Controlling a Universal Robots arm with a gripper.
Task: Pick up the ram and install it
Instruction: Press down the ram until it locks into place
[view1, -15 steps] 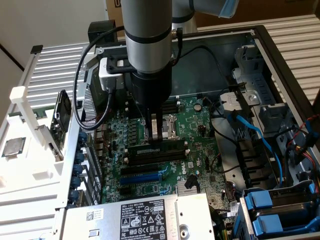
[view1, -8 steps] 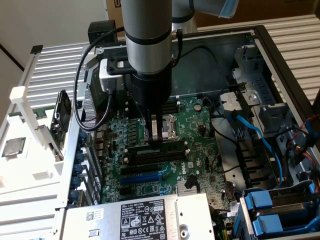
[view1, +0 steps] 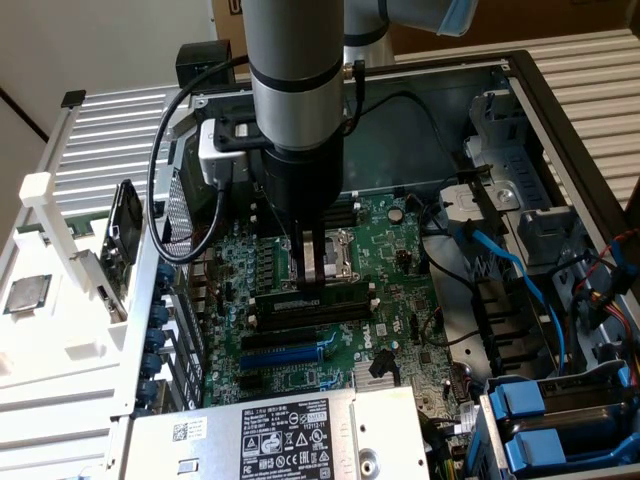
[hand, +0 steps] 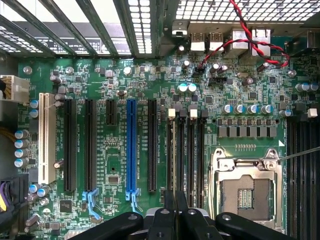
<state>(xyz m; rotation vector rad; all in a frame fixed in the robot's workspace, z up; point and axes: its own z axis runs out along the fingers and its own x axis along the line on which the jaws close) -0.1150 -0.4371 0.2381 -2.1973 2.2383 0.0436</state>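
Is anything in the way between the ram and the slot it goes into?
Nothing visible. The gripper's jaws hold the ram right at the black memory slots beside the processor socket.

Uneven light fills both pictures, brightest on the white rack (view1: 60, 330) at nine o'clock in the exterior view, with dark shadow under the arm (view1: 298, 90), and the board (hand: 150, 90) looks sharp in the wrist view.

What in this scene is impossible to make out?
- Exterior view: whether the gripper actually clamps the ram; the fingertips cover the contact.
- Wrist view: the memory slot beneath the fingers; they block it.
- Exterior view: print on the silver box's label; too small.
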